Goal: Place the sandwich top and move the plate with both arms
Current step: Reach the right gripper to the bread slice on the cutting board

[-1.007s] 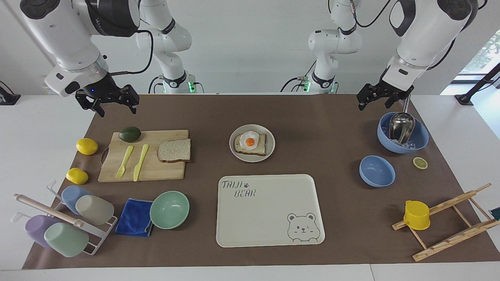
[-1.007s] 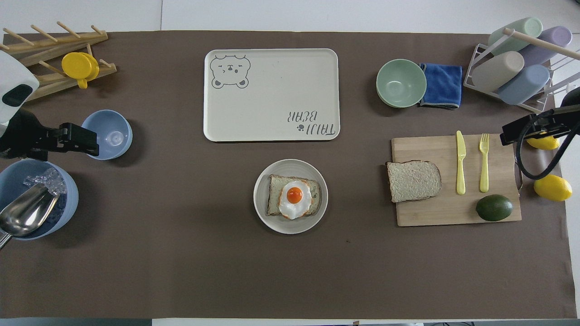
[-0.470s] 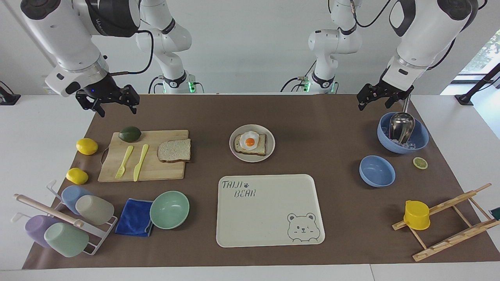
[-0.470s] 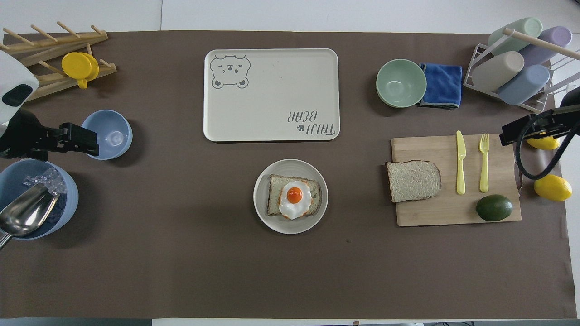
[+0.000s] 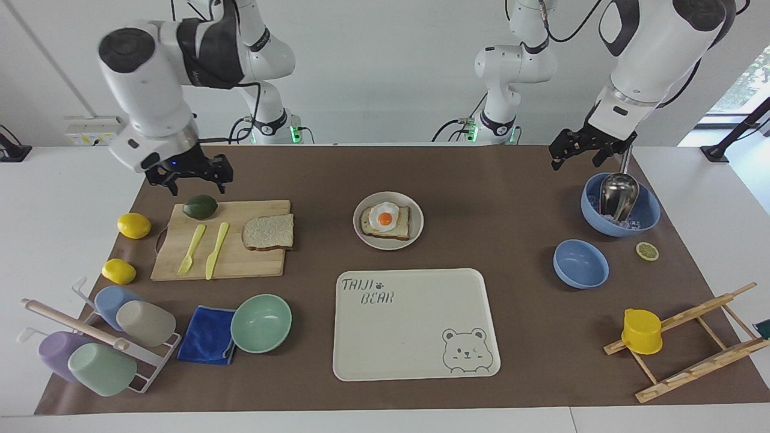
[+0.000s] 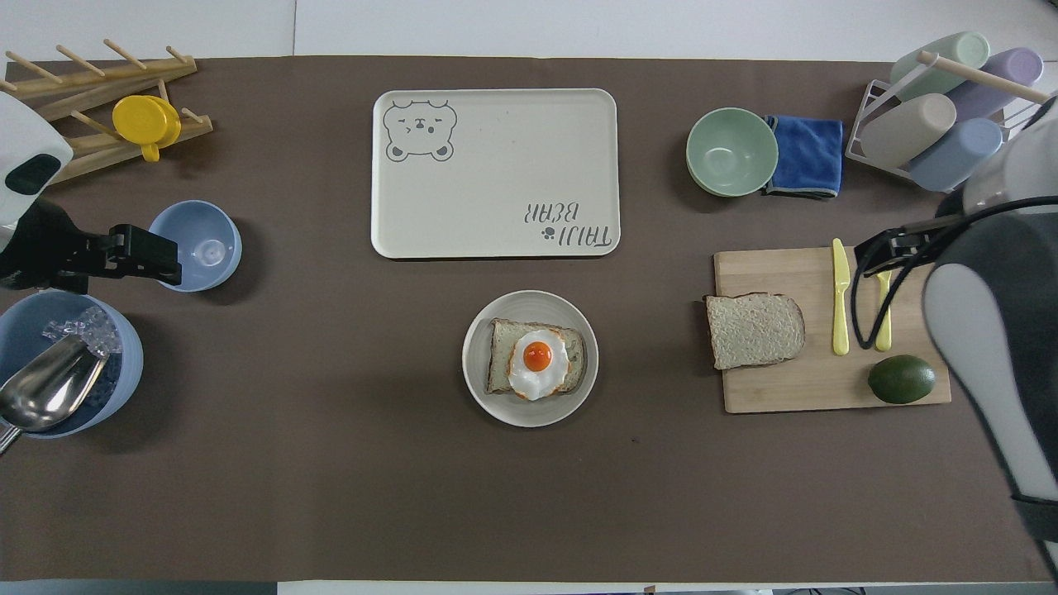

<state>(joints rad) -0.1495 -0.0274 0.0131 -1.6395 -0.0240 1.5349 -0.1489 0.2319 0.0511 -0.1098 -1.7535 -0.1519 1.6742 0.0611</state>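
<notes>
The right arm has swung in from the table's edge over the last second — its gripper (image 5: 192,175), which hung over bare mat off the corner of the cutting board (image 5: 222,240), now hangs above the board's edge farthest from the robots, near the head of the fork. That reads as the opening reach toward the bread slice (image 5: 269,232), so the task is only beginning: nothing has been lifted and no step is done.

The slice lies flat at the end of the board that points toward the table's middle, one corner reaching the board's edge, well apart from the gripper. The plate (image 5: 417,224) sits near the table's centre, between the robots' edge and the bear tray (image 5: 415,361), already carrying a toast slice with a fried egg (image 5: 384,218) on top. Neither has shifted.

The right forearm slopes steeply down from a raised elbow, wrist pointing at the board, fingers spread wide and holding nothing. It must cross above the knife (image 5: 217,241) and fork (image 5: 192,248) to get over the slice.

The left arm waits — its gripper (image 5: 588,151) hangs unchanged above the small blue bowl beside the one with the metal scoop (image 5: 619,204) near the table's corner, fingers also spread and empty.
</notes>
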